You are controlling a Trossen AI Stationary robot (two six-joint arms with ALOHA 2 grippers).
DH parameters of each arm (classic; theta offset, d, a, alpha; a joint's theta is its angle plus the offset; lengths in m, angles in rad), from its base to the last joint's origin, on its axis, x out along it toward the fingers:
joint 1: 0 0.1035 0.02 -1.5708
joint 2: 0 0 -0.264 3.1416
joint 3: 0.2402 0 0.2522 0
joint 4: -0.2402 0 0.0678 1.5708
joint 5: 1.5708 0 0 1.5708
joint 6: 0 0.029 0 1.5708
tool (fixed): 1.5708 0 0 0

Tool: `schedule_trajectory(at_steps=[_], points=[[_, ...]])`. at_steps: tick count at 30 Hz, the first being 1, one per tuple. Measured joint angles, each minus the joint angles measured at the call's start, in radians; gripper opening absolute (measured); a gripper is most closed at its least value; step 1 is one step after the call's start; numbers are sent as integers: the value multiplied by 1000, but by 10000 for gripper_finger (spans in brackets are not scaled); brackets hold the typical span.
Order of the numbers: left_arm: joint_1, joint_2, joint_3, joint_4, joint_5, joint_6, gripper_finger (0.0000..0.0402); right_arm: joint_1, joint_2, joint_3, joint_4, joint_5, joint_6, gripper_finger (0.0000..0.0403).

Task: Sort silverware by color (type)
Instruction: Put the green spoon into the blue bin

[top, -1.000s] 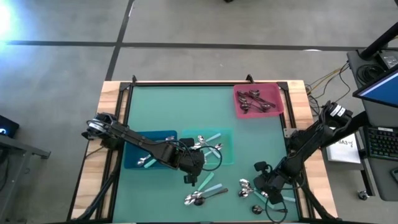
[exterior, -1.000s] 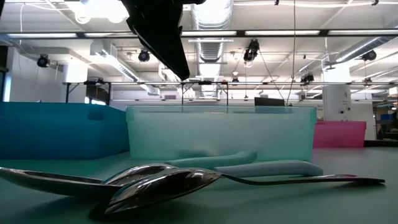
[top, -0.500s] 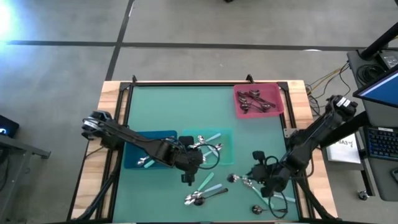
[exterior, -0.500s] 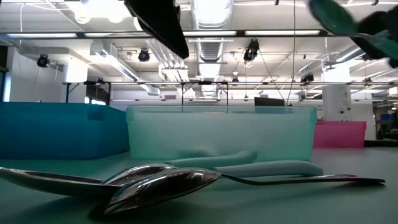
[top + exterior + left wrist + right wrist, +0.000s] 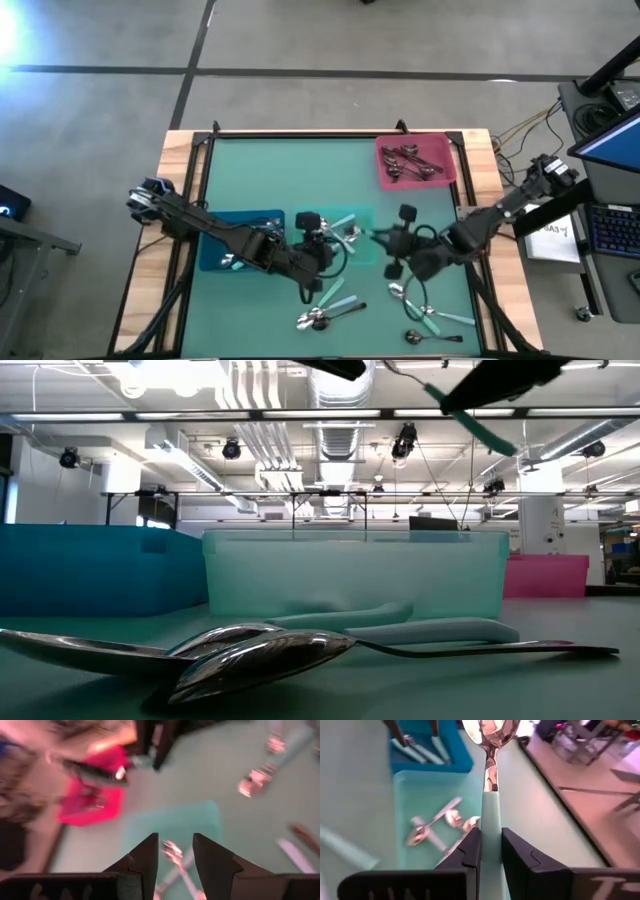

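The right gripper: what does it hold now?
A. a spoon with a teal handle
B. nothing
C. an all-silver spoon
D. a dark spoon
A: in the right wrist view the right gripper is shut on the light teal handle of a spoon, whose silver bowl points away from it.

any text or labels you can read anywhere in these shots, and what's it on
Nothing can be read for certain.
White paper on the side desk right of the table: dark print, too small to read.
Bins, spoons, both grippers: no visible lettering.
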Motion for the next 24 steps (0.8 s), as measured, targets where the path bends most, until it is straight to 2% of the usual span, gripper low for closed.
schedule_trajectory(at_steps=[5,9,13,18,22,24], points=[[-1,-1,-42,163,-215,1,107,-75,0,16,69,4,-113,40],[-3,-10,-148,373,-315,-1,107,-112,-8,24,153,16,-234,40],[-3,-18,-287,734,-328,33,107,-145,-12,25,245,-4,-307,40],[0,-18,-423,1182,-326,159,107,-178,-12,7,330,-114,-310,40],[4,-18,-483,1347,-281,179,107,-178,-11,-24,446,-142,-357,40],[7,-18,-494,1362,-237,157,107,-178,-11,-34,503,-214,-368,40]])
